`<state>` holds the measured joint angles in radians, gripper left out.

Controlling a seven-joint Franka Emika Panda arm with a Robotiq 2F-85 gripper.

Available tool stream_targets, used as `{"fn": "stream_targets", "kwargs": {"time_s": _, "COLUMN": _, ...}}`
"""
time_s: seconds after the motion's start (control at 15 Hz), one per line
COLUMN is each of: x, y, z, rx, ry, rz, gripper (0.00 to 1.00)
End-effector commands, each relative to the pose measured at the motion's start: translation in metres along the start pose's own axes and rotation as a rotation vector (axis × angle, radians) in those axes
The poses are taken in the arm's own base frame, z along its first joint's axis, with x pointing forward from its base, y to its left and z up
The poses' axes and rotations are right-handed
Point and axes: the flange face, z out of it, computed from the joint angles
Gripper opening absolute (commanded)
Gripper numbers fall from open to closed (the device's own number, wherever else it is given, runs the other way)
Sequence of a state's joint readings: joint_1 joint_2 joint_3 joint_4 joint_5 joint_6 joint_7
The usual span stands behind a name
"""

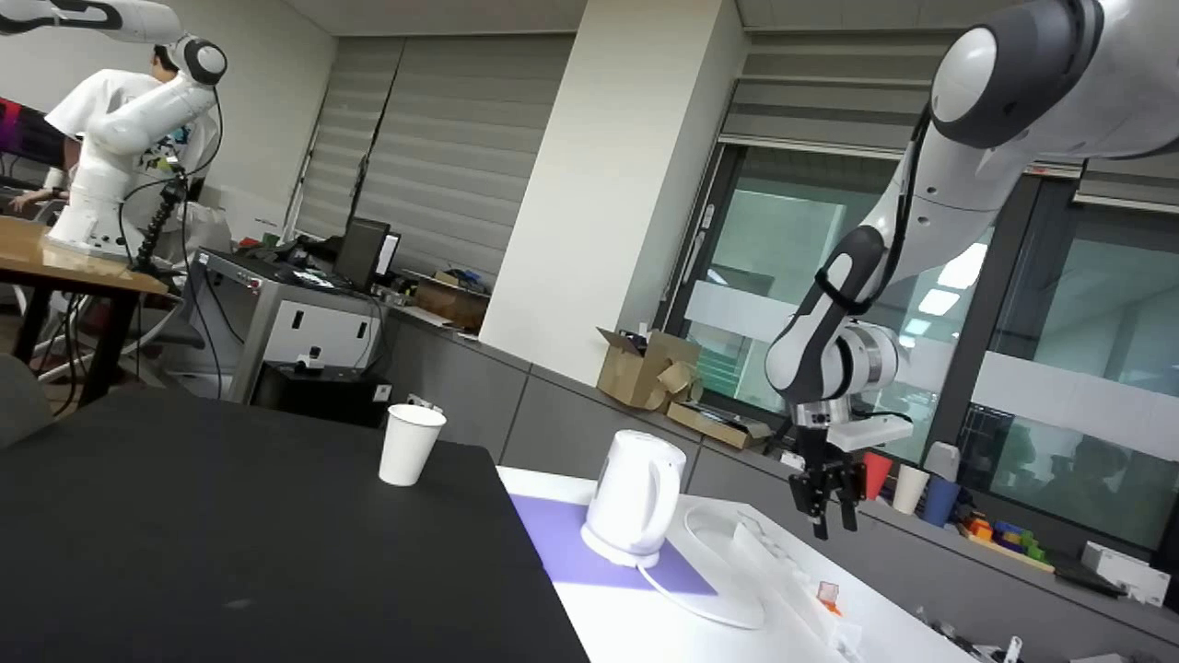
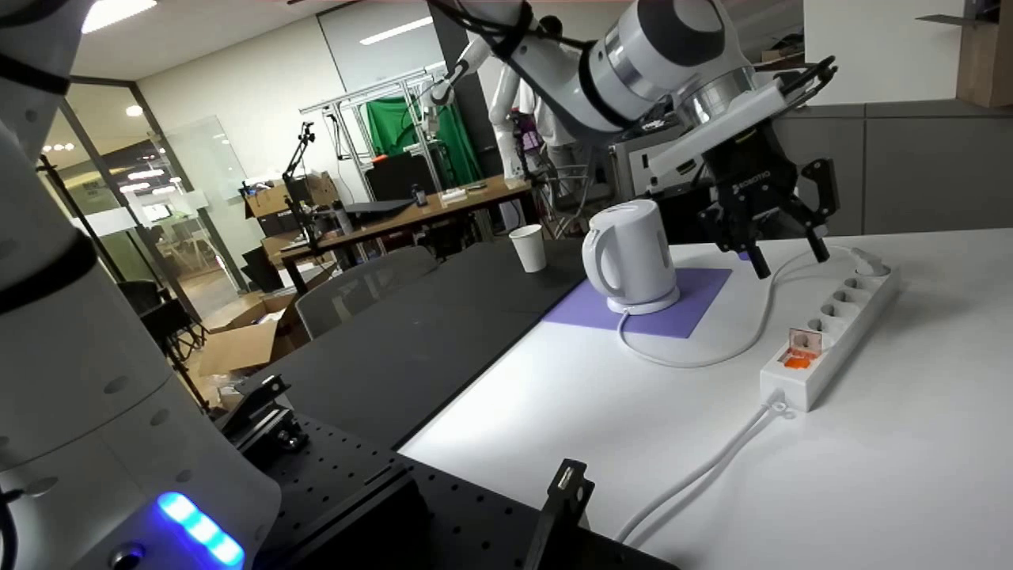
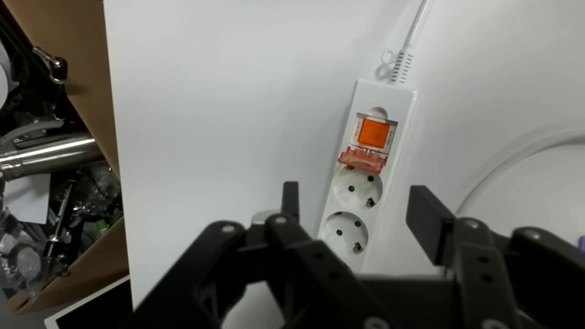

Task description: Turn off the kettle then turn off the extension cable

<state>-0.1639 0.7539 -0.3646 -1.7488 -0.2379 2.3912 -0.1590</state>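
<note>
The white kettle [image 1: 626,502] stands upright on the purple mat in both exterior views [image 2: 643,253]. It is out of the wrist view. The extension cable [image 2: 851,328] lies on the white table beside the mat, with a plug in its far end. It also shows in an exterior view [image 1: 783,575] and the wrist view [image 3: 358,189]. Its orange switch [image 3: 374,133] has a reddish clear cover [image 3: 364,159] standing open. My gripper [image 2: 791,265] is open and empty above the strip, seen in an exterior view [image 1: 834,529] and the wrist view [image 3: 354,205]. Its fingers hide the strip's lower part in the wrist view.
The purple mat [image 2: 704,297] lies under the kettle. The kettle's cord [image 2: 712,362] loops over the white table. A white paper cup [image 1: 411,447] stands on the black table [image 1: 258,516]. A cardboard box of tools [image 3: 89,87] lies past the white table's edge.
</note>
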Motion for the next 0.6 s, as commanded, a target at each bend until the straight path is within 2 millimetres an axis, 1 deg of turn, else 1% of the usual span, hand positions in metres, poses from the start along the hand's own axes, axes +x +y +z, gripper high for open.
{"fn": "stream_targets", "kwargs": {"time_s": 0.0, "x": 0.016, "y": 0.030, "z": -0.024, "rx": 0.104, "ry": -0.025, "rz": 0.031, "gripper": 0.93}}
{"fn": "stream_targets", "kwargs": {"time_s": 0.07, "x": 0.019, "y": 0.036, "z": -0.029, "rx": 0.132, "ry": -0.031, "rz": 0.038, "gripper": 0.99}}
{"fn": "stream_targets", "kwargs": {"time_s": 0.13, "x": 0.022, "y": 0.041, "z": -0.033, "rx": 0.163, "ry": -0.041, "rz": 0.037, "gripper": 1.00}}
{"fn": "stream_targets", "kwargs": {"time_s": 0.2, "x": 0.013, "y": 0.029, "z": -0.022, "rx": 0.113, "ry": -0.033, "rz": 0.028, "gripper": 1.00}}
{"fn": "stream_targets", "kwargs": {"time_s": 0.27, "x": 0.015, "y": 0.035, "z": -0.026, "rx": 0.123, "ry": -0.030, "rz": 0.028, "gripper": 0.95}}
{"fn": "stream_targets", "kwargs": {"time_s": 0.33, "x": 0.015, "y": 0.036, "z": -0.024, "rx": 0.122, "ry": -0.030, "rz": 0.027, "gripper": 1.00}}
{"fn": "stream_targets", "kwargs": {"time_s": 0.53, "x": 0.015, "y": 0.030, "z": -0.019, "rx": 0.119, "ry": -0.036, "rz": 0.015, "gripper": 1.00}}
